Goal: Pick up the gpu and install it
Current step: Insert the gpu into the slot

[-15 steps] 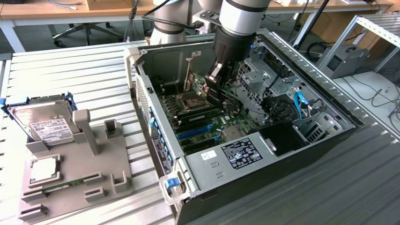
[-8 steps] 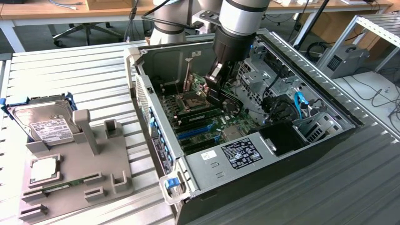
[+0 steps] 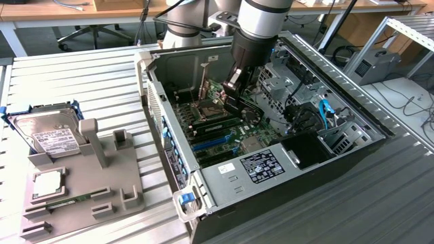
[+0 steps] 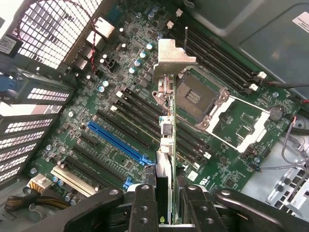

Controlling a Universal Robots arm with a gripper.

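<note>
Closest in, my fingers (image 4: 145, 203) pinch the gpu (image 4: 168, 130) on edge above the motherboard (image 4: 116, 125), mid-case. I should keep it upright, bracket (image 4: 171, 55) toward the case's rear wall, aligned with one slot.

Thin gpu (image 4: 168, 159) on edge, pale bracket end outward, above the motherboard (image 4: 120, 96)

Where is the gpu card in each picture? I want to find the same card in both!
Exterior view: the gpu stands on edge inside the open computer case, above the motherboard, held in the gripper.
Wrist view: the gpu is seen edge-on, a thin card with a pale metal bracket, running up from the gripper, which is shut on it.
Shared landmark: the blue slot on the motherboard.
</note>
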